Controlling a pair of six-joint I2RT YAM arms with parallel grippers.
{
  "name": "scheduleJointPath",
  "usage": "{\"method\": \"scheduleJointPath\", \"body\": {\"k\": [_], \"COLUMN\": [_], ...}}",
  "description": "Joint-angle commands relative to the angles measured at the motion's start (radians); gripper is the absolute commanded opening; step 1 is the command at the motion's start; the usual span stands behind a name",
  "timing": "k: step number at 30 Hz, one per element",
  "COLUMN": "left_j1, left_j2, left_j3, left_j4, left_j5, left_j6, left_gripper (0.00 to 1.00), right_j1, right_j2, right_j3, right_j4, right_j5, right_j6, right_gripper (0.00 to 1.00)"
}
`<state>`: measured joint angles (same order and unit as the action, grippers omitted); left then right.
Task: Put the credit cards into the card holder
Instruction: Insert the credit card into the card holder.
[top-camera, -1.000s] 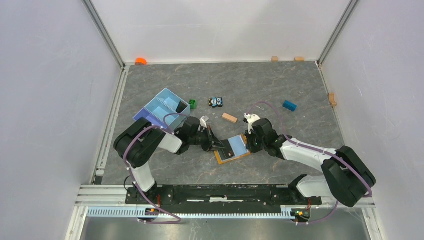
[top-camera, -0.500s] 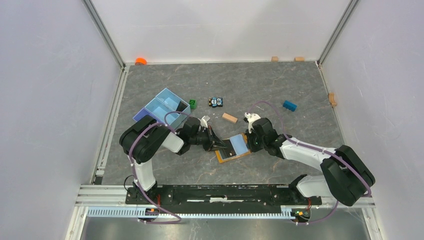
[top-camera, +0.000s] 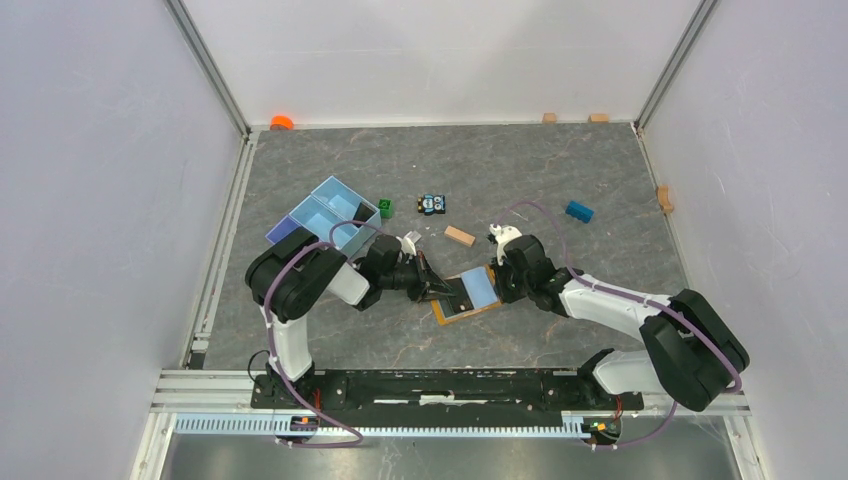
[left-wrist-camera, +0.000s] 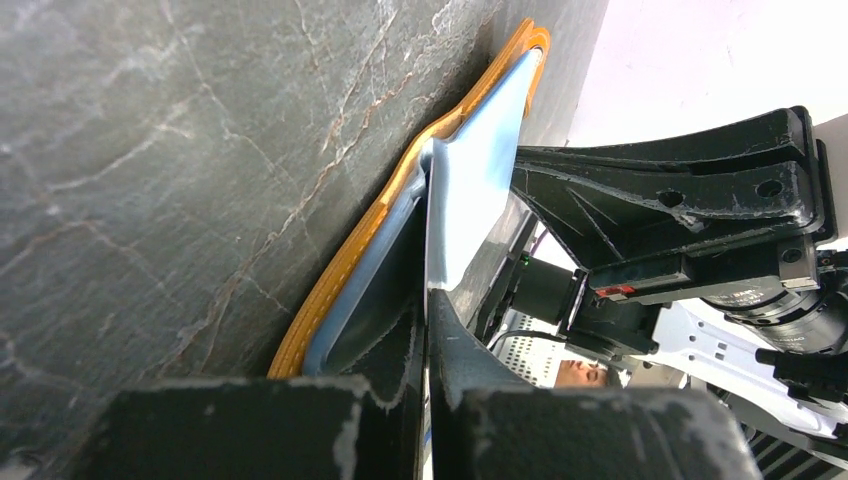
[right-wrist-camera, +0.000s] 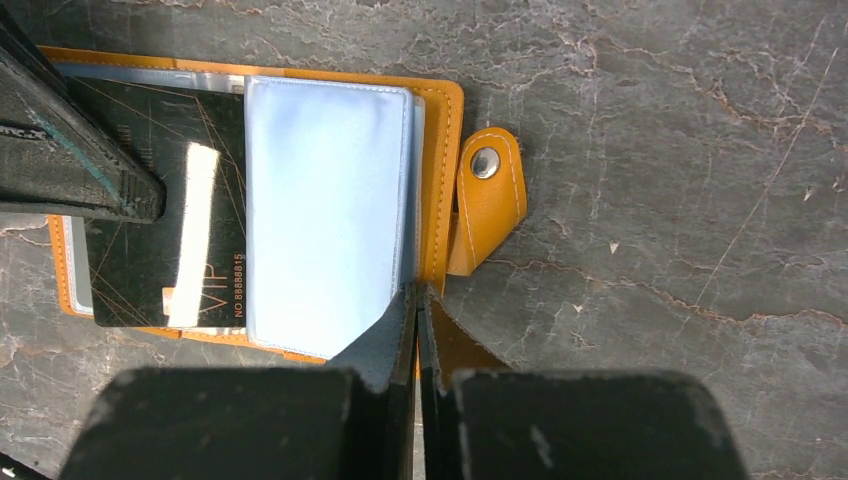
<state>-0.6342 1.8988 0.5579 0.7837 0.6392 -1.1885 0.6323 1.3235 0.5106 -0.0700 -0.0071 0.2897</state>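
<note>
left elbow (top-camera: 300, 280) rightward, hand (top-camera: 438, 290) at card holder (top-camera: 468, 311)

card holder (top-camera: 478, 310) hemmed in — left pincer (top-camera: 440, 290), right pincer (top-camera: 497, 291)

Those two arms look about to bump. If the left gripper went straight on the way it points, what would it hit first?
Probably the pale sleeve of the card holder, lifted right ahead of the left gripper; the right gripper is just behind it, though depth is hard to judge.
</note>
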Motion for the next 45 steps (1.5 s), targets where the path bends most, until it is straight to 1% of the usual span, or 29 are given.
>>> {"method": "scheduleJointPath", "body": {"k": [1,6,8,13,16,19,20,23,26,28,31,40,43,45], "left_j1": [-0.007,-0.009,-0.009,-0.009,-0.009,-0.009,-0.009,-0.009,-0.009,-0.009,-0.009,-0.009,-0.009,-0.009], "left_j2": [0.034,0.019,0.008,-0.034,-0.054,-0.06,-0.058,-0.049,-0.045,-0.044,-0.043,-0.036,-0.035,-0.035], "left_j3": [0.024,0.034,0.04,0.059,0.075,0.078,0.079,0.082,0.082,0.082,0.083,0.093,0.1,0.1], "left_j4": [0.0,-0.087,-0.14,-0.305,-0.384,-0.407,-0.407,-0.409,-0.409,-0.412,-0.417,-0.429,-0.437,-0.437], "left_j5": [-0.031,-0.062,-0.08,-0.137,-0.164,-0.171,-0.17,-0.161,-0.159,-0.157,-0.156,-0.154,-0.154,-0.154], "left_j6": [-0.017,0.04,0.065,0.154,0.199,0.214,0.216,0.22,0.222,0.225,0.228,0.237,0.242,0.242], "left_gripper": [0.02,0.02,0.02,0.02,0.02,0.02,0.02,0.02,0.02,0.02,0.02,0.02,0.02,0.02], "right_j1": [0.003,0.002,0.001,-0.016,-0.037,-0.069,-0.084,-0.137,-0.189,-0.209,-0.233,-0.266,-0.266,-0.266], "right_j2": [0.038,0.025,0.005,-0.079,-0.119,-0.15,-0.158,-0.181,-0.185,-0.17,-0.134,-0.03,0.012,0.04], "right_j3": [-0.02,-0.021,-0.024,0.003,0.023,0.024,0.02,-0.006,-0.047,-0.067,-0.091,-0.125,-0.143,-0.15], "right_j4": [-0.067,-0.059,-0.06,-0.102,-0.129,-0.135,-0.131,-0.098,-0.019,0.025,0.091,0.198,0.266,0.299], "right_j5": [0.01,-0.033,-0.033,-0.029,-0.029,-0.045,-0.057,-0.134,-0.284,-0.355,-0.441,-0.548,-0.595,-0.604], "right_j6": [-0.008,0.005,0.018,0.018,0.004,-0.002,-0.006,-0.01,0.002,0.017,0.038,0.056,0.08,0.092], "right_gripper": [0.03,0.04,0.07,0.24,0.32,0.38,0.41,0.5,0.56,0.59,0.59,0.57,0.54,0.5]}}
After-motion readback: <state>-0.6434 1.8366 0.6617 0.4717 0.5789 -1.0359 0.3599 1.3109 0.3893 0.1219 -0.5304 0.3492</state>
